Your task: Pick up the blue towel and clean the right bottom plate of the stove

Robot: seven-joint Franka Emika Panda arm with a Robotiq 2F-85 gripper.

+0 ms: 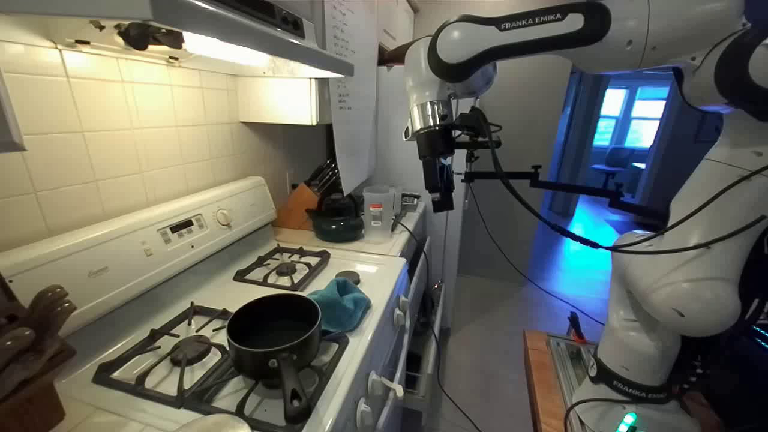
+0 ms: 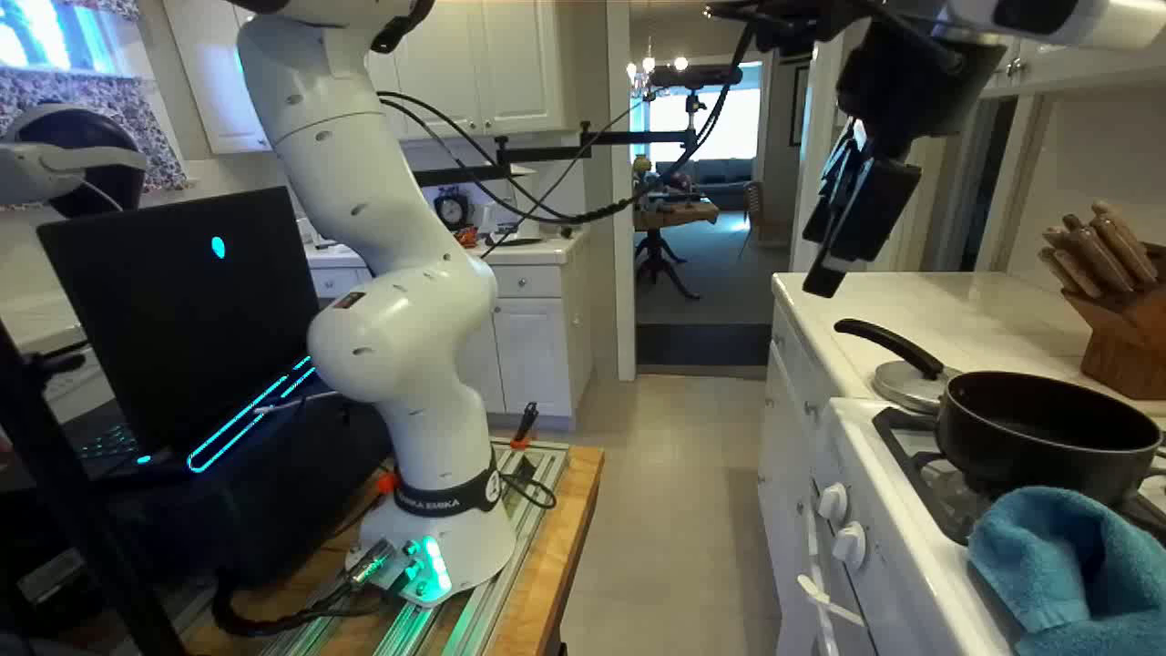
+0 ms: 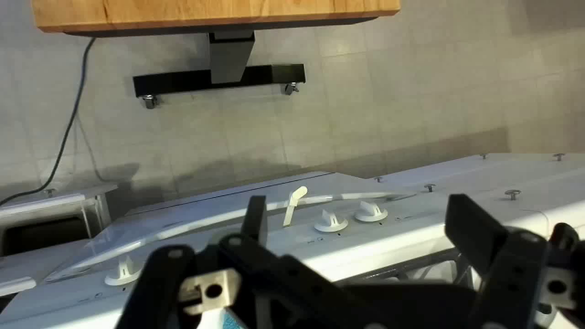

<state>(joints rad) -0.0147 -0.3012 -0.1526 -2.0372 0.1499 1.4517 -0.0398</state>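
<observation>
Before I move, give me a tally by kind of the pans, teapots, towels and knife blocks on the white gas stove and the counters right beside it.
Round black long-handled pan: 1
Dark teal round teapot: 1
Soft light-blue towel: 1
Orange-brown wooden knife block and dark-brown wooden knife block: 2
Total: 5

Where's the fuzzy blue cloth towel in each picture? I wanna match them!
In an exterior view, the fuzzy blue cloth towel lies below and left of the middle, beside the round black pot.
In an exterior view, the towel sits in the bottom right corner.
Wrist view: a small blue bit, probably the towel, at the bottom edge, left of middle.
All views share the round white stove knobs.
</observation>
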